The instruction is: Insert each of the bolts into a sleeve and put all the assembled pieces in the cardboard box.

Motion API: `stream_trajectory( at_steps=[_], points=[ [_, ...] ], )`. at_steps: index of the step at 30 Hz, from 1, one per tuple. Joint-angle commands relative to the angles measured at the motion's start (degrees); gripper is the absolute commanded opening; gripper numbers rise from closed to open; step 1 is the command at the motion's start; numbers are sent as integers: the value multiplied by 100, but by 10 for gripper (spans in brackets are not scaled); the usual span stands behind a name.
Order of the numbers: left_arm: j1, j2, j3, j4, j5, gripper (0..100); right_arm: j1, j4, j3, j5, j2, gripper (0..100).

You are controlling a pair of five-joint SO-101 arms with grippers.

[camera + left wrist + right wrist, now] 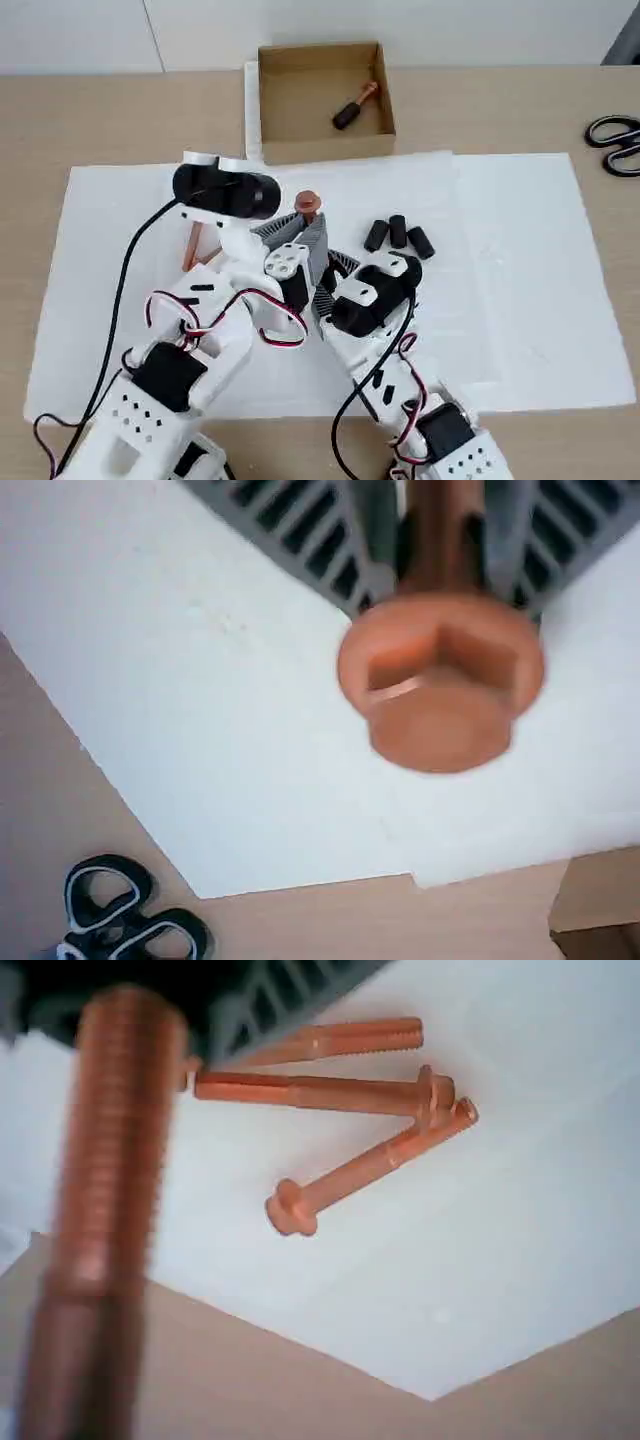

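**Copper-brown bolt held tight, head toward the box**

Copper-brown, the bolt (pixel 440 670) is squeezed in the left gripper (pixel 303 228). The gripper's grey fingers (pixel 290 525) have rows of little slots. The bolt has a round flat collar with a six-sided head on top. The head points toward the cardboard box (pixel 320 148). The bolt's long body runs straight away from the box, toward the arms. It is just in front of the box's near wall and does not touch it.

The right gripper (pixel 330 268) sits close behind the left one, farther from the box. I cannot tell if it is wide or narrow. A ridged threaded stem (pixel 105 1190) shows up close in the right wrist view.

Inside the box lies one bolt-and-sleeve piece (pixel 355 104). It is slanted, with its head toward the back right corner.

Three black sleeves (pixel 397 235), short round tubes, lie side by side near the box's front right corner. Three loose bolts (pixel 350 1110) lie flat in a bunch, farther from the box, off its front left corner. The loose bolts and sleeves rest on a white sheet (pixel 520 280).

Black-handled scissors (pixel 615 145) lie on the tan table (pixel 100 110), well off to the box's right.
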Motion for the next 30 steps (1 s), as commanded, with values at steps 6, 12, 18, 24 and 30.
stream_trajectory(
  at_steps=[6,12,18,24,30],
  points=[
    [-123,-123,-215,-158,35,6,-31,-40,18,-18,-163,4],
    [-123,-123,-180,-316,35,6,-40,-40,18,-18,-171,4],
    [-132,-97,-180,-360,35,6,-40,-48,9,-18,-171,4],
    [-132,-97,4,-484,26,6,-48,-4,-70,-26,-171,4],
    [-264,-123,347,-826,26,6,-48,-4,-123,-26,-171,4]
  ],
)
